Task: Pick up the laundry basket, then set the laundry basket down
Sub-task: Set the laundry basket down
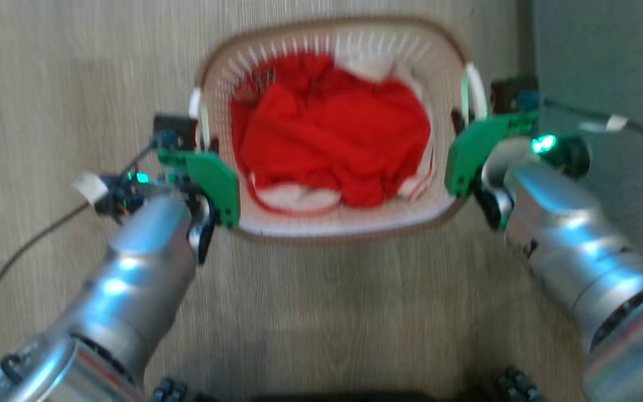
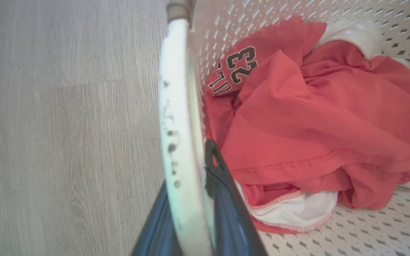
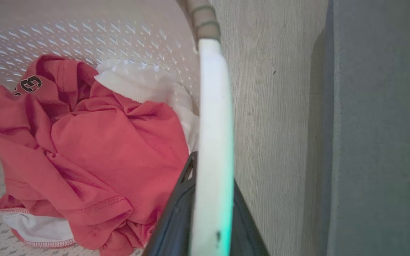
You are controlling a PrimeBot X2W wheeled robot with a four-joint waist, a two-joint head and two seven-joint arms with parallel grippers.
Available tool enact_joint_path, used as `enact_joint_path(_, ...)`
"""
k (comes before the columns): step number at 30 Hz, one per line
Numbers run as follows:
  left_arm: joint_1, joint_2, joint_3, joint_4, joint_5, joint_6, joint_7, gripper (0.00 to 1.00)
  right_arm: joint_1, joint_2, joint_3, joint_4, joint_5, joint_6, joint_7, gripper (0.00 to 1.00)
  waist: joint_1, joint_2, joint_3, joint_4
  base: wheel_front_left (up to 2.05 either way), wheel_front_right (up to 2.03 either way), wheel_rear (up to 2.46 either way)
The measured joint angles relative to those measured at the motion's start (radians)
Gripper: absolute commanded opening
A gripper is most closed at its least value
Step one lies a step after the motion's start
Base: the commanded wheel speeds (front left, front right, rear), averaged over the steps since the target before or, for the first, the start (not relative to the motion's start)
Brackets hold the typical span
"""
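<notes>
Pos: laundry basket [image 1: 349,229] over wood floor [image 1: 327,296], btwn both arms, straight ahead; can't tell if lifted or resting. Grip: left jaws clamped on left side handle [image 2: 176,106], right jaws clamped on right side handle [image 3: 214,124]. Load: red shirt [image 1: 332,139] + white cloth [image 3: 137,81], soft, prob light. Plastic walls thin, likely flex; handles smooth, may slip or pivot – hold at handle middles, keep both sides level
</notes>
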Motion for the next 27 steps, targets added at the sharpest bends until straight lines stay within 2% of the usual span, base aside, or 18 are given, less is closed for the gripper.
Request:
enact_joint_path(12,-0.110,-0.002,0.001,-0.005,0.008,0.007,-0.022,0.00,-0.072,-0.019,-0.114,-0.002,-0.114,0.000,-0.016,0.00,-0.0002,0.0000,0.233,0.021,0.00,0.00,0.00)
enact_joint_path(27,-0.157,-0.002,-0.003,-0.021,0.017,0.017,-0.034,0.00,-0.107,-0.019,-0.256,-0.003,-0.258,0.000,-0.024,0.00,-0.0004,0.0001,0.321,0.027,0.00,0.00,0.00)
